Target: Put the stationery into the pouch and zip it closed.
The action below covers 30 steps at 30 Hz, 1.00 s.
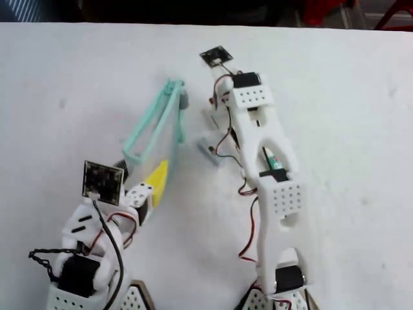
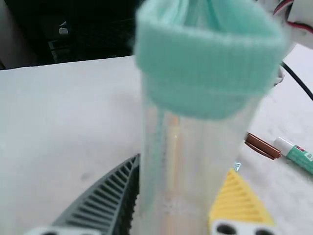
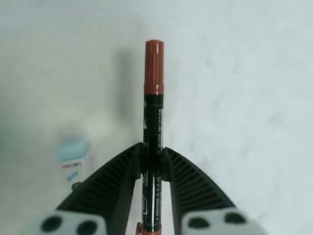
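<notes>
Right jaws clamp the brown-capped marker mid-barrel, cap ahead; left jaws pinch the pouch between them.

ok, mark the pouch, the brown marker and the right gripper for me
pouch [image 2: 205, 63], left wrist view, on its teal fabric band.
brown marker [image 3: 153, 112], right wrist view, on the black barrel.
right gripper [image 3: 153, 148], right wrist view, midway between its fingertips.

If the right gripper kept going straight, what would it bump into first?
Likely only the bare table: the marker in the right gripper sticks out ahead, and nothing lies beyond its tip, though depth is unclear.
</notes>
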{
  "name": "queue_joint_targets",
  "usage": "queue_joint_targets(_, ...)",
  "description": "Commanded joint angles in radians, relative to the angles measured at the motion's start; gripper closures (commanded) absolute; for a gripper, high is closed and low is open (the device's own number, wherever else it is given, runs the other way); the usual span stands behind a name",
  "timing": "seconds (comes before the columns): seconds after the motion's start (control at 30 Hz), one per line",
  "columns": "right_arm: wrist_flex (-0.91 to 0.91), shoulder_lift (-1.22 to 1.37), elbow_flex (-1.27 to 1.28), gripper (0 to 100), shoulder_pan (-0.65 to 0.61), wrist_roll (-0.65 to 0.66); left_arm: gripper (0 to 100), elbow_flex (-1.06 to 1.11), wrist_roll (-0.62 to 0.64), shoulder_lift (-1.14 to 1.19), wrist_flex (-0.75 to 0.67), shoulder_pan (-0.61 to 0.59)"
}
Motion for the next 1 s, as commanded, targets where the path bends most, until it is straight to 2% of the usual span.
queue_joint_targets(0.0, 0.038, -0.130, -0.058, 98.1, 0.002, 0.002, 78, -0.009, -0.005, 0.002, 0.003, 0.015)
queue_joint_targets(0.57, 0.239, -0.572, -0.226, 98.1, 0.001, 0.000, 78, -0.009, -0.005, 0.002, 0.003, 0.016)
queue_joint_targets(0.97, 0.348, -0.931, -0.215, 98.1, -0.188, 0.000, 78, -0.009, -0.008, 0.002, 0.005, 0.018)
